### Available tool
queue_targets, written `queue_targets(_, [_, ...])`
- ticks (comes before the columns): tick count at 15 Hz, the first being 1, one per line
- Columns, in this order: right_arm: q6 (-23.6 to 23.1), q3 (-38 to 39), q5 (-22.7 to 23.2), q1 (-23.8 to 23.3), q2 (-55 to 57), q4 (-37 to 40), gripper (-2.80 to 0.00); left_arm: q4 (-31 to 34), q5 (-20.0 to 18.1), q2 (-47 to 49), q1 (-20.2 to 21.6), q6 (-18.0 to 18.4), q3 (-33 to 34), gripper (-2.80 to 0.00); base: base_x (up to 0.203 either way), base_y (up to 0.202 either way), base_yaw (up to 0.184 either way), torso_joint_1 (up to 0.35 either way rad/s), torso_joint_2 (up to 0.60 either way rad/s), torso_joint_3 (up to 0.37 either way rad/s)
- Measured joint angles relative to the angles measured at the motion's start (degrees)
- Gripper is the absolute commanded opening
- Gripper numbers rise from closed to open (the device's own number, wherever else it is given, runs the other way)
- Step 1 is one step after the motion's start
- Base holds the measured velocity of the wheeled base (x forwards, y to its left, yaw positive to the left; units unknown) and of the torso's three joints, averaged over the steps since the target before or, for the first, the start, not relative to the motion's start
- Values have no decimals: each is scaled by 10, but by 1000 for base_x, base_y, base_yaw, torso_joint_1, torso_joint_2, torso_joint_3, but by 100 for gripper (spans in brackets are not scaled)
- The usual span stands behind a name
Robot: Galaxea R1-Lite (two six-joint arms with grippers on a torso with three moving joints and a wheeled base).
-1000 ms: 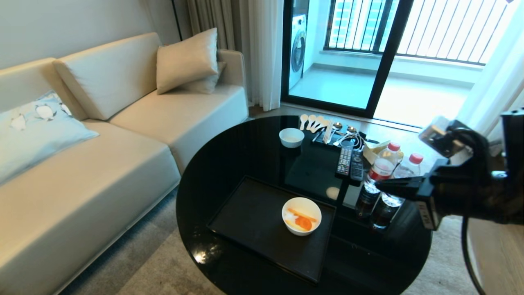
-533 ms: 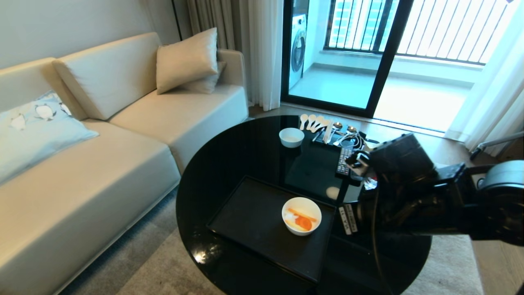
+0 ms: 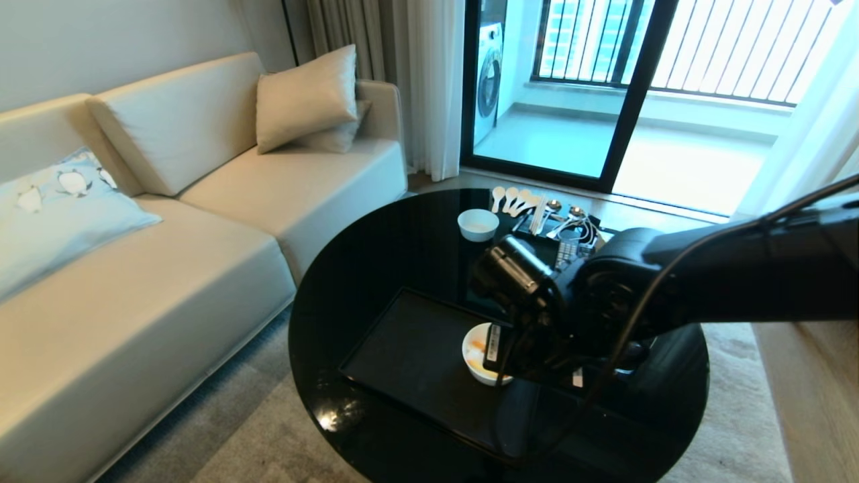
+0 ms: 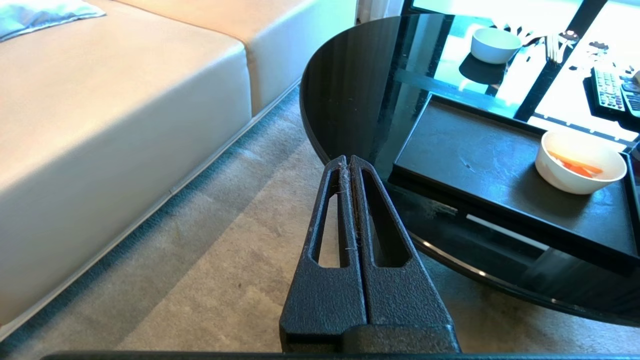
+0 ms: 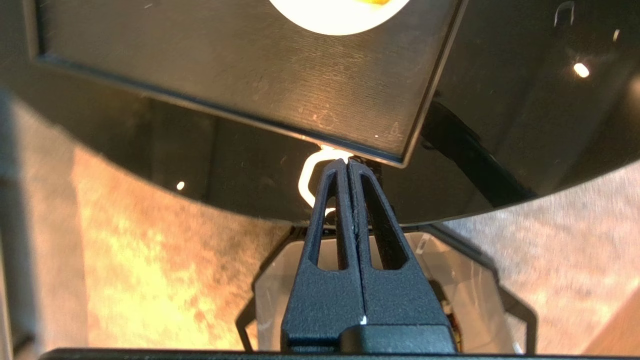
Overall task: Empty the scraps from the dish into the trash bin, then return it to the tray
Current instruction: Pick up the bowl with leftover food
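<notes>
The dish (image 3: pixel 475 353), a deep white bowl, sits on the tray (image 3: pixel 416 359) in the lower middle of the head view, toward the tray's right end. The right arm's dark wrist reaches in from the right edge of that frame and covers the bowl's right half. The scraps (image 4: pixel 575 164), orange strips and a few pale bits, lie inside the bowl, seen most clearly at the right edge of the left wrist view. The tray rests on the round glossy black worktop (image 3: pixel 376 268).

The right claw (image 5: pixel 348 162) has its two fingers pressed together, pinching nothing. In the right wrist view its tip lies just at the tray's near corner, while the bowl shows only as a white arc at the top edge of that frame, well apart from the tip.

The left claw (image 4: pixel 348 160) is also pressed together and empty, hanging over the carpet (image 4: pixel 210 260) beside the worktop's edge, with the beige sofa (image 3: pixel 168 221) on the left.

A smaller white bowl (image 3: pixel 478 224) stands at the worktop's far side, near a row of spoons (image 3: pixel 513 199).
</notes>
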Motion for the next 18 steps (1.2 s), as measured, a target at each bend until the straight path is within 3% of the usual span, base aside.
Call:
queue_targets(2, [33,-55,-19,10,44,41,-280,0,0,0,0,0,0,-280,0,0,0,0,0,0])
queue_targets(5, [38,-102,-43,13,91,66,-280,0,0,0,0,0,0,-280,0,0,0,0,0,0])
queue_targets(6, [37,-113,-44,11,101,68,0,0,0,0,0,0,0,-280,0,0,0,0,0,0])
queue_targets(18, [34,-197,-46,-62,177,80,0,0,0,0,0,0,0,-280,0,0,0,0,0,0])
